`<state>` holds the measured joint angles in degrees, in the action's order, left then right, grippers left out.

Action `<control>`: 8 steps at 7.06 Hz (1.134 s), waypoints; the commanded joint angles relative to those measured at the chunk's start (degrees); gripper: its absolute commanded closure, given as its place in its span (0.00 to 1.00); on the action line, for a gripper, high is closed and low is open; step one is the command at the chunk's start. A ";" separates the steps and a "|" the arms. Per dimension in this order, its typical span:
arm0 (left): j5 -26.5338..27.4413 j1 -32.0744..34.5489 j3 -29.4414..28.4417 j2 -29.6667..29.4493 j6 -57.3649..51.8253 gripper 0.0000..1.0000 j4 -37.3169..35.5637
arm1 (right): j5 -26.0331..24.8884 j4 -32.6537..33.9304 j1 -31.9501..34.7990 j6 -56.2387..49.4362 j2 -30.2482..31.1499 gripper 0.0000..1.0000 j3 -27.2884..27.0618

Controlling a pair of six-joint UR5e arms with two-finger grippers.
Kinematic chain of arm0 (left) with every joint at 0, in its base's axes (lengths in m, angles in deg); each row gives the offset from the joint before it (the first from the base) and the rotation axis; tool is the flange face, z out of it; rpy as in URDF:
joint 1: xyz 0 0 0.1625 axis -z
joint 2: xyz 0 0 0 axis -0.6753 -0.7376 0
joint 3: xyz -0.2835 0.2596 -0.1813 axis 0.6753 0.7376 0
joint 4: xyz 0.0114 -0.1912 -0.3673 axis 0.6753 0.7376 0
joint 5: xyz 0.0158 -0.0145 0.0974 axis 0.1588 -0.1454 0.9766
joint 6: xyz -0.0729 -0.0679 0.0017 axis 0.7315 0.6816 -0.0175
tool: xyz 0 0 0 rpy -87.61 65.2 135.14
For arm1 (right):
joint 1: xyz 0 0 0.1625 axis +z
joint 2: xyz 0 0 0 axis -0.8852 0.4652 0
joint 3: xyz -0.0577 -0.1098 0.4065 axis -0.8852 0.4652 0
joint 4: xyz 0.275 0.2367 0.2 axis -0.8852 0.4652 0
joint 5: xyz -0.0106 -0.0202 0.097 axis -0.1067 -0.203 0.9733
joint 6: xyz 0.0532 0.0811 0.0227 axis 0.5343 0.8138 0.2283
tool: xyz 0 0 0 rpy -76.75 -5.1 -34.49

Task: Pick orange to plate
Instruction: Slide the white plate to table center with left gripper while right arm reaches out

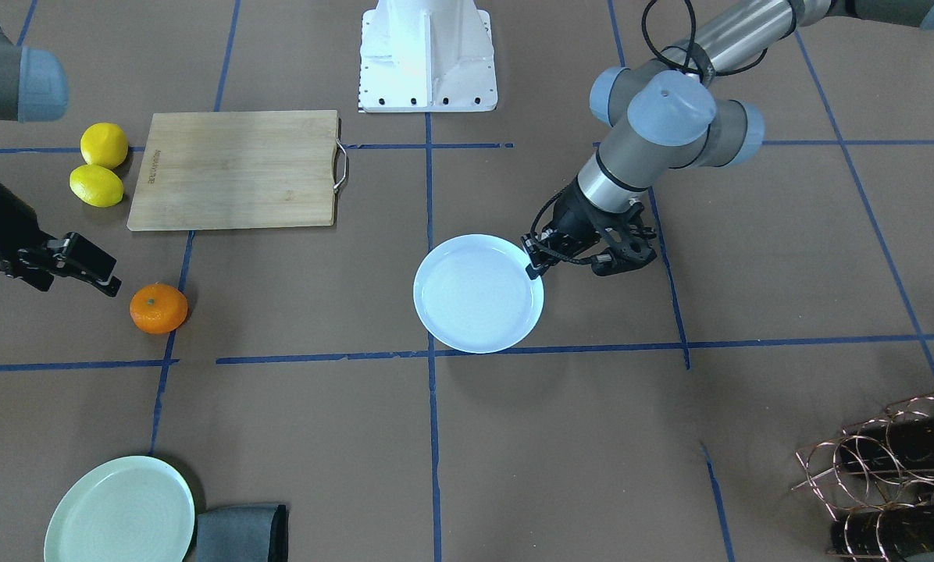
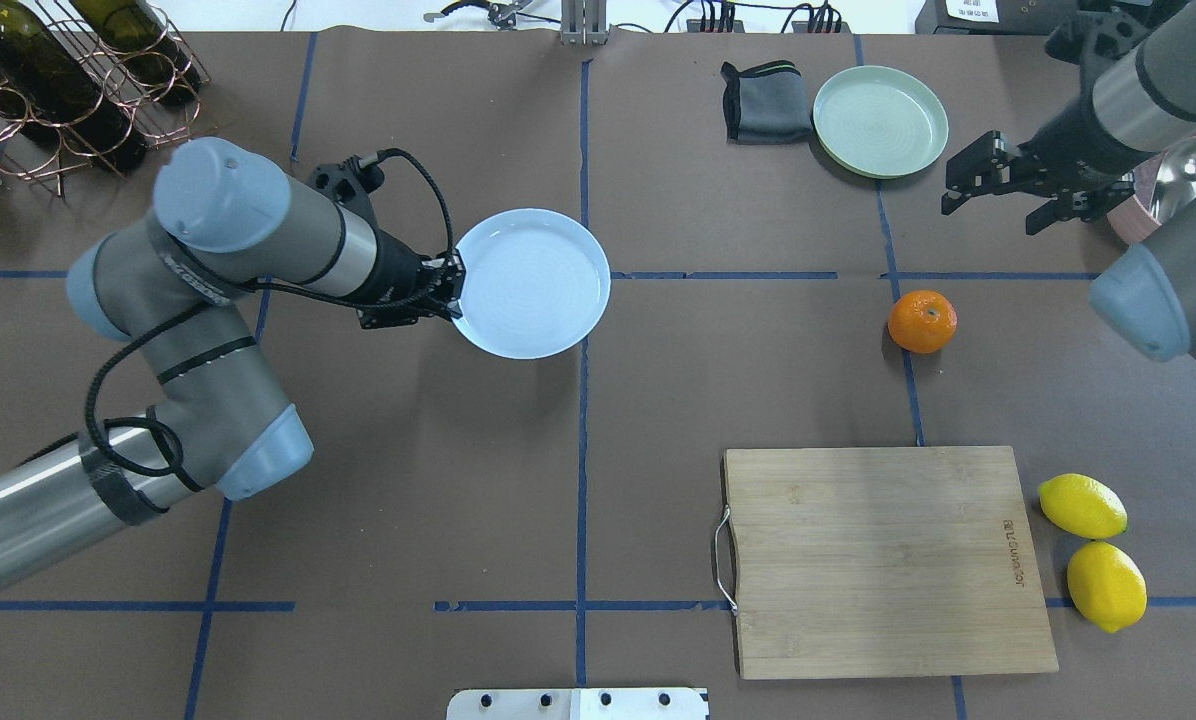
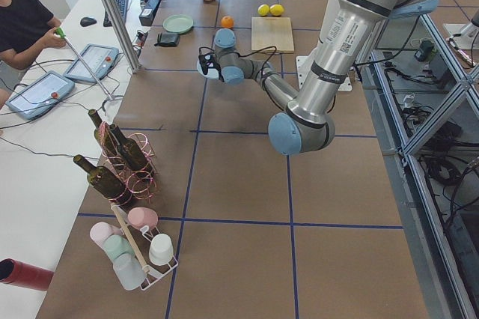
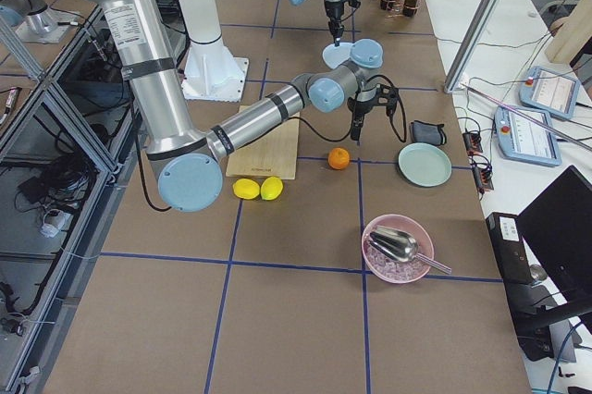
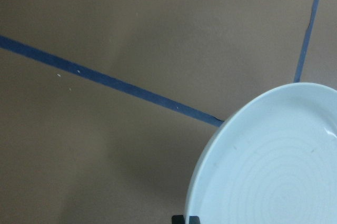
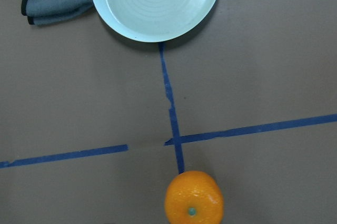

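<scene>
The orange (image 2: 922,321) lies on the brown table right of centre, on a blue tape line; it also shows at the left in the front view (image 1: 158,308) and at the bottom of the right wrist view (image 6: 193,200). My right gripper (image 2: 990,213) hangs open a little beyond and to the right of the orange, not touching it (image 1: 110,277). The pale bluish-white plate (image 2: 543,285) is held in the air above the table's middle (image 1: 479,304). My left gripper (image 2: 455,292) is shut on the plate's left rim (image 5: 274,171).
A wooden cutting board (image 2: 888,560) lies near right, with two lemons (image 2: 1093,545) beside it. A mint-green plate (image 2: 880,120) and a grey cloth (image 2: 763,100) sit at the far side. A bottle rack (image 2: 68,75) stands far left, and a pink bowl (image 4: 398,248) with a scoop far right.
</scene>
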<state>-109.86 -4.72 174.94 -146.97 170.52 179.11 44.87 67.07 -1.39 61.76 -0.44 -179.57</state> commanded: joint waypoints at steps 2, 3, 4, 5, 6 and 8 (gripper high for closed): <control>5.71 -4.79 -4.41 -4.40 1.75 1.00 0.36 | -2.63 0.09 -2.44 1.35 -0.51 0.00 0.06; 5.79 -5.50 -4.50 -4.41 1.41 1.00 0.27 | -2.63 0.09 -2.44 1.18 -0.42 0.00 0.06; 5.79 -5.42 -4.50 -4.06 0.88 1.00 0.27 | -2.71 0.09 -2.44 1.35 -0.42 0.00 0.06; 5.79 -5.16 -4.93 -3.62 -0.86 0.34 0.27 | -2.72 0.09 -2.53 1.35 -0.42 0.00 0.15; 5.79 -5.07 -4.68 -3.44 -4.01 0.00 0.18 | -3.06 0.09 -2.79 1.44 -0.34 0.00 0.32; 7.71 -3.76 -0.92 -2.12 -7.01 0.00 0.71 | -3.51 0.09 -3.49 1.44 0.01 0.00 0.50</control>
<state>-103.51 -9.41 171.71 -149.60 165.99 179.48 41.59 67.16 -4.47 63.19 -0.62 -179.19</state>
